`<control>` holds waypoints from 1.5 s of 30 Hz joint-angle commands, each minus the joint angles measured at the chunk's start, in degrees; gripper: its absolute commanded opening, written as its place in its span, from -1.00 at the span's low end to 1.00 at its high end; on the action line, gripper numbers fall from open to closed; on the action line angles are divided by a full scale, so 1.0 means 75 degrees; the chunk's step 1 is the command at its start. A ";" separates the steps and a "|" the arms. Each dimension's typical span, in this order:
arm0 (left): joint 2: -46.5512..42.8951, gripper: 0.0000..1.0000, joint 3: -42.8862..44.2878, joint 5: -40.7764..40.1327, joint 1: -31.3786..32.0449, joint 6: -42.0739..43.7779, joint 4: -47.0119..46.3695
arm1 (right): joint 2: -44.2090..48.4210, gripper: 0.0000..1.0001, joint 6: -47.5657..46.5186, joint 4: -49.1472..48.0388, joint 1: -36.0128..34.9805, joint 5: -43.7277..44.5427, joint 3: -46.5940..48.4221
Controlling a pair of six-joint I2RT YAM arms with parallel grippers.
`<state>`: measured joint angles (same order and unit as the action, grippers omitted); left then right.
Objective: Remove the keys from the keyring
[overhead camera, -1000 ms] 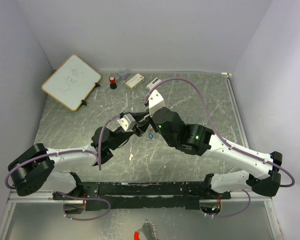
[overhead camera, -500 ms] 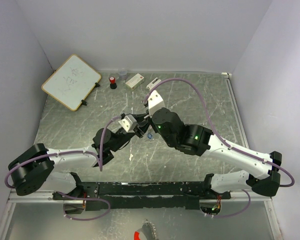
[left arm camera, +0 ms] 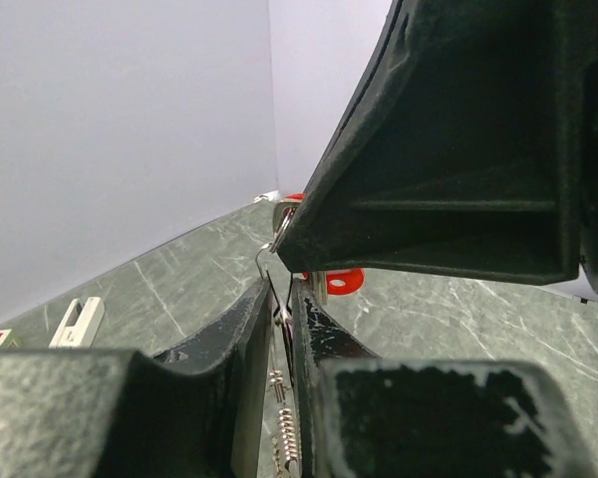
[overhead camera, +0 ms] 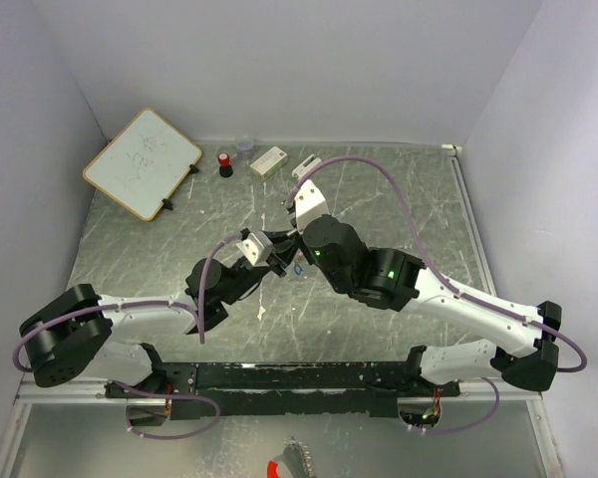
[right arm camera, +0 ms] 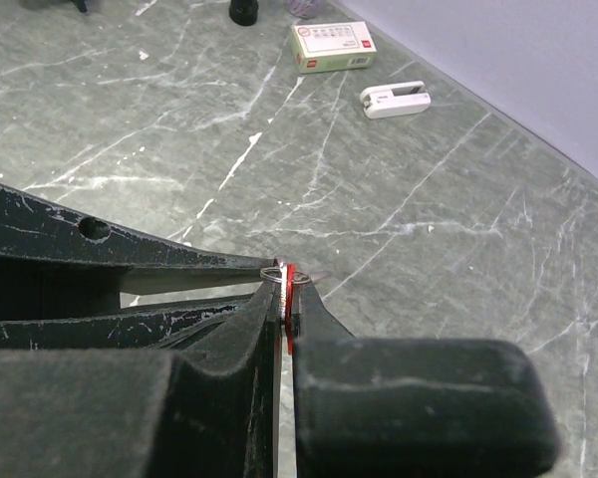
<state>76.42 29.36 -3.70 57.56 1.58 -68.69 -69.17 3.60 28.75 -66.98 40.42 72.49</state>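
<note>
Above the middle of the grey marbled table point(overhead camera: 409, 199), the two arms meet tip to tip. The left gripper point(left arm camera: 282, 295) is nearly closed, pinching the thin silvery wire keyring point(right arm camera: 270, 270) between its fingers. The right gripper point(right arm camera: 284, 289) is clamped on the tiny key with a red oblong plastic head point(right arm camera: 290, 311), right against the ring. The tiny blue-headed key point(overhead camera: 300, 269) shows just beside the joined tips in the top view.

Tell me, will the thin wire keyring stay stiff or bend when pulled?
Probably springy, not rigid: the keyring is very thin wire. Likely very light, since it hangs between the left gripper, shut on it, and the right gripper, shut on the red key. Smooth metal may slip.
</note>
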 commanded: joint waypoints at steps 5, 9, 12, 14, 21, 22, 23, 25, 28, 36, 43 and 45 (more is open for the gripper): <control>-0.0064 -0.67 -0.0228 0.0232 0.0212 0.0246 -0.1106 | -0.0079 -1.00 0.0025 -0.0423 -0.0075 -0.0055 -0.0138; -0.0065 -0.75 -0.0237 0.0222 0.0224 0.0304 -0.1038 | -0.0118 -1.00 0.0025 -0.0395 -0.0076 -0.0046 -0.0102; -0.0042 -0.80 -0.0269 0.0183 0.0224 0.0304 -0.1113 | -0.0112 -1.00 0.0053 -0.0369 -0.0074 -0.0057 -0.0100; -0.0058 -0.81 -0.0291 0.0195 0.0224 0.0320 -0.1156 | -0.0096 -1.00 0.0084 -0.0363 -0.0072 -0.0040 -0.0111; -0.0157 -0.86 -0.0299 0.0302 0.0230 0.0583 -0.0908 | -0.0066 -1.00 0.0102 -0.0253 -0.0072 0.0047 -0.0040; -0.0175 -0.86 -0.0305 0.0285 0.0226 0.0622 -0.0829 | -0.0060 -1.00 0.0085 -0.0219 -0.0077 0.0068 0.0002; -0.0187 -0.86 -0.0313 0.0273 0.0224 0.0665 -0.0781 | -0.0064 -1.00 0.0075 -0.0162 -0.0073 0.0116 0.0054; -0.0222 -0.86 -0.0343 0.0241 0.0224 0.0717 -0.0678 | -0.0076 -1.00 0.0041 -0.0076 -0.0070 0.0176 0.0185; -0.0300 -0.86 -0.0364 0.0164 0.0224 0.0857 -0.0475 | -0.0124 -1.00 0.0034 0.0207 -0.0070 0.0242 0.0423; -0.0635 -0.86 -0.0377 -0.0106 0.0224 0.1601 0.0220 | -0.0231 -1.00 0.0208 0.1270 -0.0104 0.0585 0.1142; -0.0995 -0.86 -0.0238 0.0126 0.0224 0.2398 0.1263 | -0.0239 -1.00 0.0445 0.2310 -0.0142 0.1022 0.1770; -0.1084 -0.86 -0.0166 0.0250 0.0224 0.2549 0.1565 | -0.0264 -1.00 0.0506 0.2552 -0.0150 0.1187 0.1918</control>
<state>69.76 27.40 -3.25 59.18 16.34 -64.55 -72.07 6.79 43.11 -68.51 41.34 82.83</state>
